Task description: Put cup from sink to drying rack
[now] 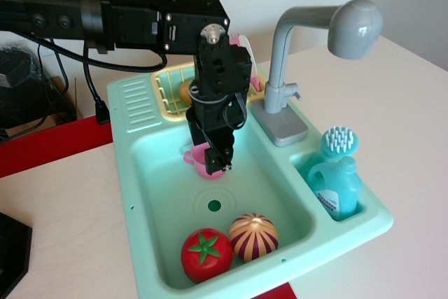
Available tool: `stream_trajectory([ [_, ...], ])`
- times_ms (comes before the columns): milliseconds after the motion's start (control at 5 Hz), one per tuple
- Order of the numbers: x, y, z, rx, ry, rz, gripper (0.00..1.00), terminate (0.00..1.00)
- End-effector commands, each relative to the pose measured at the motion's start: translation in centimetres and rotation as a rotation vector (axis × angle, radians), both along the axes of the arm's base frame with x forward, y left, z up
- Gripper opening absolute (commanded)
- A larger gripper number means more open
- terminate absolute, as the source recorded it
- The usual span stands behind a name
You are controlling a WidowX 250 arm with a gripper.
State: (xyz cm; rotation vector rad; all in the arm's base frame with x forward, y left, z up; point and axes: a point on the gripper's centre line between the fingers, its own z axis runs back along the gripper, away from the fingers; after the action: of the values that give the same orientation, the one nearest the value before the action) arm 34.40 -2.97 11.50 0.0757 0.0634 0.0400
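The small pink cup [197,159] rests inside the mint-green sink [140,194], on the basin floor near the round drain [214,206]. My black gripper [213,159] points down into the basin and is open at the cup, with the cup's little handle sticking out to the left. The pale-yellow drying rack [170,89] sits at the back of the sink, behind the gripper, and is partly hidden by the arm.
A red toy tomato [206,254] and a striped ball [253,237] lie at the basin's front. A grey faucet [294,68] stands right of the gripper. A blue bottle [337,187] and brush [340,142] fill the right compartment. An orange thing [185,92] lies in the rack.
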Motion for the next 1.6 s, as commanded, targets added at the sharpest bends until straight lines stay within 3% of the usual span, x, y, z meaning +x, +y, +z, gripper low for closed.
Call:
stream_trajectory([
  [0, 0.0, 0.0, 0.0, 0.0, 0.0, 0.0, 1.0, 0.0],
  [600, 1.4, -0.2, -2.1, -0.007, 0.02, 0.008, 1.0, 0.0],
  [800, 1.1, 0.0, -2.3, 0.003, 0.005, 0.02, 0.0, 0.0],
  [1400, 0.0, 0.1, -1.9, 0.008, -0.052, 0.002, 0.0, 0.0],
])
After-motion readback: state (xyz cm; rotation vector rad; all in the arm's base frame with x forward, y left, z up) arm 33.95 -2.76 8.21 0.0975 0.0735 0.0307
